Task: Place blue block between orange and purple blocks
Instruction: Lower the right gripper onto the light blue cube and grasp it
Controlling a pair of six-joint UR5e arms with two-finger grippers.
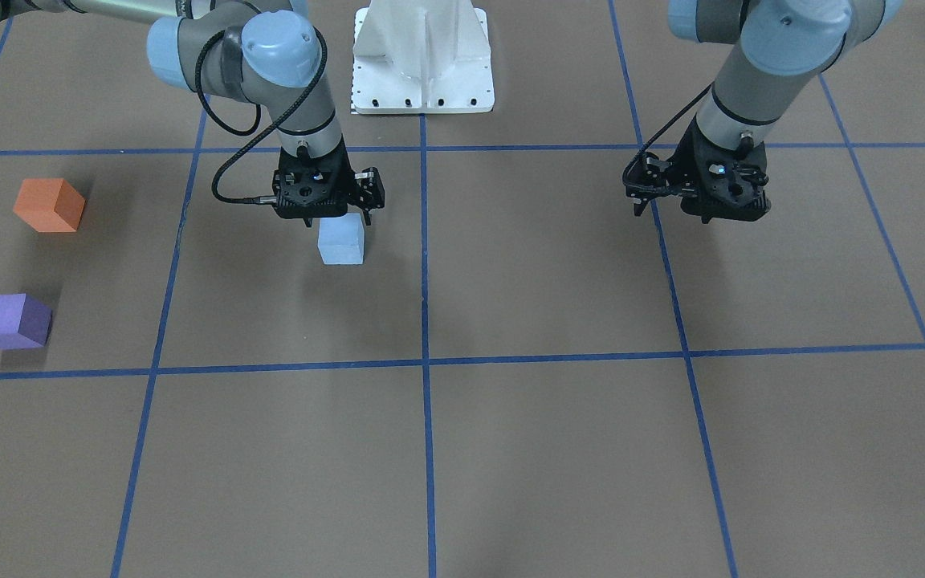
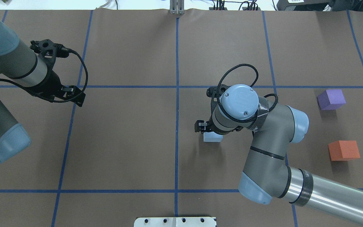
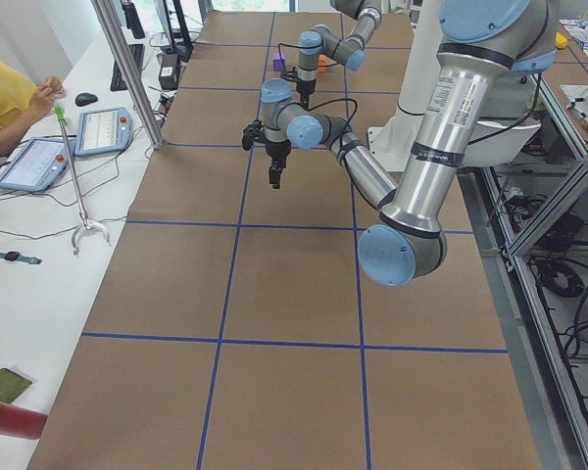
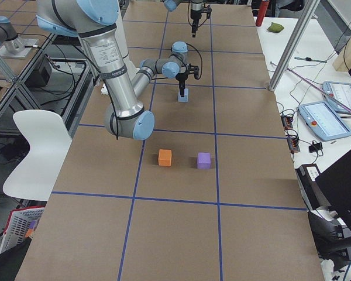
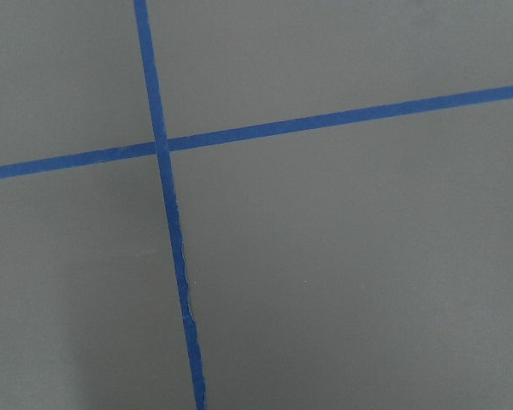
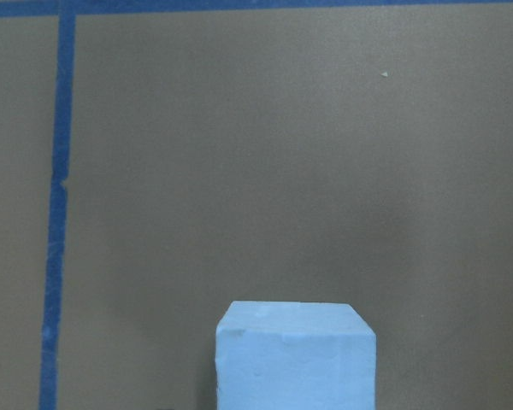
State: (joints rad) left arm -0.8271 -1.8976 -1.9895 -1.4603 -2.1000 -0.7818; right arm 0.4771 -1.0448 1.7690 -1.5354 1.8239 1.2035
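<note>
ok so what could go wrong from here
1. The fingers sit at the top of the blue block and are mostly hidden; a shallow grip could let it slip or tilt.
2. The gap between the orange block and purple block looks roomy, but the set-down may still knock either.

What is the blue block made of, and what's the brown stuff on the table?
The blue block looks like foam: matte, with faintly dimpled faces and a soft, clipped corner. The table cover is probably brown paper: flat and dull, though I can't be sure.
</note>
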